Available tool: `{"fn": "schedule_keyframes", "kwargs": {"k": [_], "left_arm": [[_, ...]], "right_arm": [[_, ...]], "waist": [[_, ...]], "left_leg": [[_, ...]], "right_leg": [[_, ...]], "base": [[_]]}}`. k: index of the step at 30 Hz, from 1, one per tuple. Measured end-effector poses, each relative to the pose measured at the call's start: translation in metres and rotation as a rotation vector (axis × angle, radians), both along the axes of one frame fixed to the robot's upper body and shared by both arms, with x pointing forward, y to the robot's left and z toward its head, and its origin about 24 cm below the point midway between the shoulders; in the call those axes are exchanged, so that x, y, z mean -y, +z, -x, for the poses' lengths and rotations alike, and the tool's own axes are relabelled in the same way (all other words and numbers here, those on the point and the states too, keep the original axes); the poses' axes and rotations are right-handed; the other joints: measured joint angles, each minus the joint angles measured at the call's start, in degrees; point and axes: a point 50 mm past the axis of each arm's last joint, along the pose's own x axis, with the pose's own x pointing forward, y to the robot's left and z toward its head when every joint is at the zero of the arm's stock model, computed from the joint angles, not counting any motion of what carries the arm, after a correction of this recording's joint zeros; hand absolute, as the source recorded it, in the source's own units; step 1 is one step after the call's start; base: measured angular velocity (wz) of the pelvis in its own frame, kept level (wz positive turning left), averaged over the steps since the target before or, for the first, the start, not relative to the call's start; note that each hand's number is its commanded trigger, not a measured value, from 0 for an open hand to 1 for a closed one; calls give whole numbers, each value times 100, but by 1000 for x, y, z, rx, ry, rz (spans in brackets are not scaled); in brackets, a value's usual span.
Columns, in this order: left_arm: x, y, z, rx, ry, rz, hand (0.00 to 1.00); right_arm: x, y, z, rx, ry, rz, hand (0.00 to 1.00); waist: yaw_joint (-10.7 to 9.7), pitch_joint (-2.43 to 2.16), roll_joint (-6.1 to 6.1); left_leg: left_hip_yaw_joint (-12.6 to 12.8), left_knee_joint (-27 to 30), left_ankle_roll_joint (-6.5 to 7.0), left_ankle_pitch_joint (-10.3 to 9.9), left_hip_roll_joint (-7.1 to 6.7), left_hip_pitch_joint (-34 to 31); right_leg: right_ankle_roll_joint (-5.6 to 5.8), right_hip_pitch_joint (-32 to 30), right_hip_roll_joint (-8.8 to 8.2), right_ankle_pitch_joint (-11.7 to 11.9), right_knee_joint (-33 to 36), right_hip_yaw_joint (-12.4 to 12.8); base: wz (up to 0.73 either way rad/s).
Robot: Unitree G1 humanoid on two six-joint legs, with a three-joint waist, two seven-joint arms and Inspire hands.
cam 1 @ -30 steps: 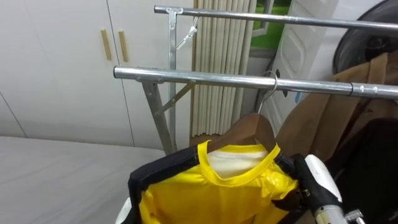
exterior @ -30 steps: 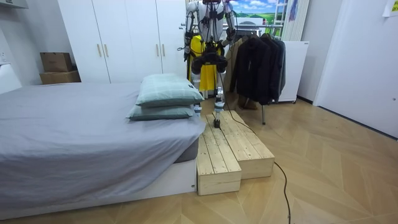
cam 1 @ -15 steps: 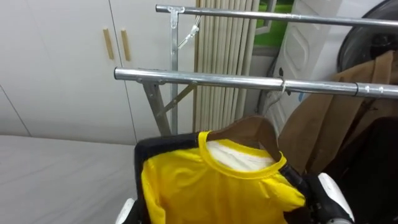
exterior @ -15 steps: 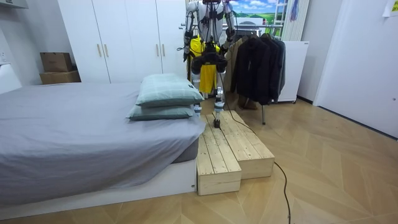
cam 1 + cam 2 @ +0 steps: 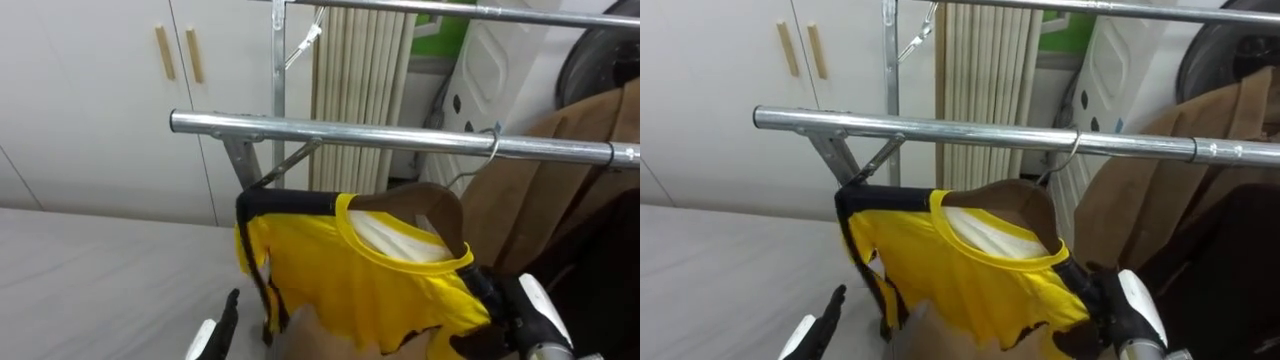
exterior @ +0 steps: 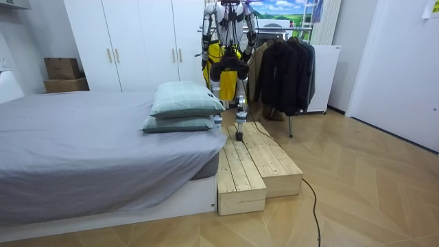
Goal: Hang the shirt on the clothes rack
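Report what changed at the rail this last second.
The yellow shirt on its hanger has risen nearer the lower rail, and the hook has slid toward the robot's right. The left hand now shows beside the shirt, fingers straight. The right hand stays at the shirt's right shoulder; the brown coat hangs as before.

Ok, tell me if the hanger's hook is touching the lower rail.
Touching: in the left eye view the hook curls over the lower rail with no gap.
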Motion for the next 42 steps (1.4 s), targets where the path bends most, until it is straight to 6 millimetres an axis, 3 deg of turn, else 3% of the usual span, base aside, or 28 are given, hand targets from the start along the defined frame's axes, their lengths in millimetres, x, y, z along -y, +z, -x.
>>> {"fn": "schedule_keyframes", "kwargs": {"k": [16, 24, 35, 42], "left_arm": [[-3, -5, 3, -32, -1, -2, 0], [-4, -5, 3, -32, 0, -4, 0], [-16, -4, 2, -16, 58, -39, 0], [-18, -3, 2, -4, 81, -49, 0]], "right_arm": [[-1, 3, -3, 1, 2, -35, 0], [-3, 14, -9, 75, -24, -41, 0], [6, 57, -22, 337, -216, -352, 0], [14, 60, -17, 370, -269, -371, 0]], "waist": [[7, 12, 14], [10, 9, 9], [-319, 7, 21], [-477, 2, 28]], "left_leg": [[8, -70, 1, 0, 8, -29], [168, -67, 1, 0, 8, -7], [394, -65, 1, 1, 18, -14], [569, -65, 1, 0, 15, -8]], "right_leg": [[-11, -63, 12, -22, 22, -6], [-12, -103, 24, -21, 20, 102], [-12, -183, 34, -21, 24, 178], [-11, -210, 51, -21, 30, 324]], "base": [[0], [-8], [-5], [-11]]}}
